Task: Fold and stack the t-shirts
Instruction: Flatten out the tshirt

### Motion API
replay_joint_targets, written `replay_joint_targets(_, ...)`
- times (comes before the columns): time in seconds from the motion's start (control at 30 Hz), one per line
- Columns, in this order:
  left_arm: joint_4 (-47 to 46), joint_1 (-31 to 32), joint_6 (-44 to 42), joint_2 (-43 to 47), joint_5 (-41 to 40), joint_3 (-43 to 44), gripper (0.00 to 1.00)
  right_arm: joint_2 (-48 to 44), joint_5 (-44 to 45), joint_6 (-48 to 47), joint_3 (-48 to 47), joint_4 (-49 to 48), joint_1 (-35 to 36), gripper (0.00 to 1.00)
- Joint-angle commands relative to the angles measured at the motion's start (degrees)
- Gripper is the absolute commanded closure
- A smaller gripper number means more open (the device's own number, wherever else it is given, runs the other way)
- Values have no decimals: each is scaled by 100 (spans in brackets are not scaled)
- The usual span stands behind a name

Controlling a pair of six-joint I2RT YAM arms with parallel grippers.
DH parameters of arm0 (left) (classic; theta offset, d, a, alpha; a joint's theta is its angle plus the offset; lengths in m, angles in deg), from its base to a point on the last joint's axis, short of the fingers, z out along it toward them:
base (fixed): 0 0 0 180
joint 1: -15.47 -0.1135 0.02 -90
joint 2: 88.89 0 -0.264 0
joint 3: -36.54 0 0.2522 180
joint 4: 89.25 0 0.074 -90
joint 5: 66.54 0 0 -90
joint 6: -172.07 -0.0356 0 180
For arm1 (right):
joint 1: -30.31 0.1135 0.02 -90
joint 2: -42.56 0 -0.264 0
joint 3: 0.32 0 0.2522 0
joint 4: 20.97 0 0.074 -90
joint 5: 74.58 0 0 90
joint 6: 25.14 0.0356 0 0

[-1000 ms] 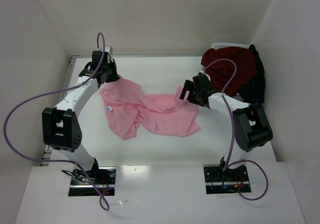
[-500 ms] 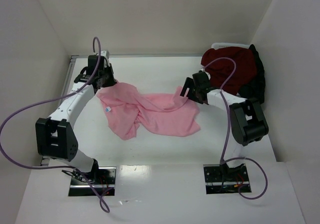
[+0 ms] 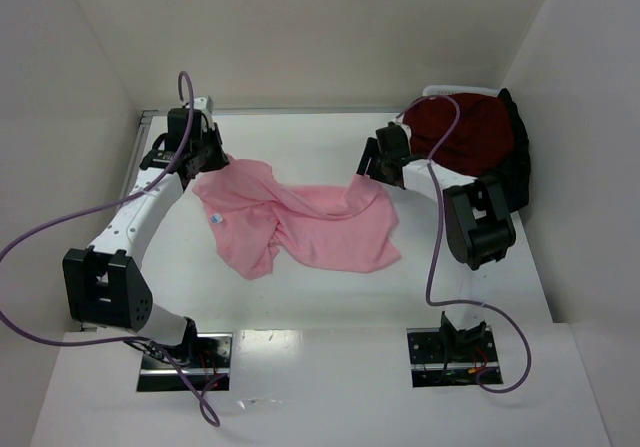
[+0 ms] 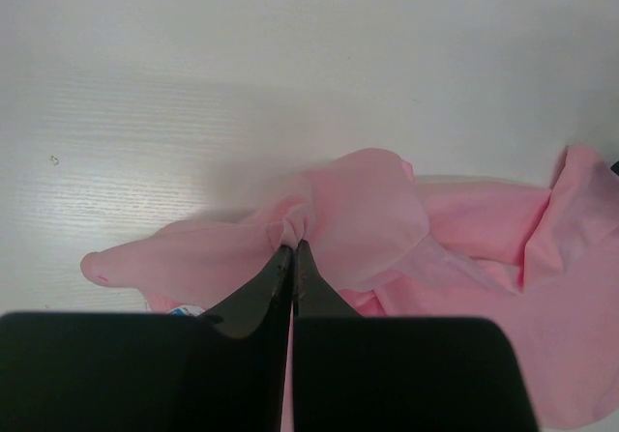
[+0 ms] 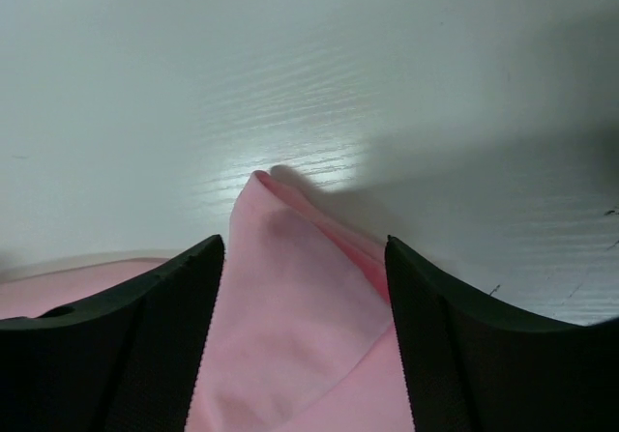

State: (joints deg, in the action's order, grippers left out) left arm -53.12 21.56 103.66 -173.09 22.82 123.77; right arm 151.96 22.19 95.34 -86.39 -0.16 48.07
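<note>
White walls box in a white table [image 3: 300,297], and we start at the far left. The left end effector [image 3: 204,161] is raised above the table's back-left, clenched tight on the upper-left edge of the pink t-shirt [image 3: 300,222]. The wrist view shows its fingers [image 4: 276,277] pressed together, a bunched fold of pink cloth nipped right at the tips. A purple cable [image 3: 60,222] loops off that arm.

Moving across, the pink t-shirt lies rumpled over the middle of the table, twisted along its centre, with a small white label [image 3: 216,218] showing near its left side.

On to the right end effector [image 3: 368,171], sitting at the shirt's upper-right corner. Its fingers [image 5: 155,335] stand apart but closing, with the pink corner lying between them and not yet pinched.

Far right, in the back corner, a maroon t-shirt [image 3: 470,132] is heaped up, a black t-shirt [image 3: 518,167] tucked just beside it against the wall.
</note>
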Motion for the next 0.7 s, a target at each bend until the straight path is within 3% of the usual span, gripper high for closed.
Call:
replay_joint_targets(0.0,-84,-37,-198,18,108,27,100,213,89,-139,-257,33,8,29)
replay_joint_targets(0.2,-84,-37,-198,-35,108,-25,100,327,-157,-77,-204,-36,8,41)
replay_joint_targets(0.27,-84,-37,-198,-87,161,-26,99,327,-306,-77,-143,-107,8,49)
replay_joint_targets(0.3,-84,-37,-198,-87,161,-26,99,379,-307,-77,-143,-107,8,55)
replay_joint_targets(0.33,-84,-37,-198,-87,161,-26,99,380,-377,-77,-143,-107,8,69)
replay_joint_targets(0.47,-84,-37,-251,-87,213,-26,99,441,-448,-77,-266,-37,8,98)
replay_joint_targets(0.67,-84,-90,-251,-35,214,26,100,57,-509,-77,-389,69,8,100)
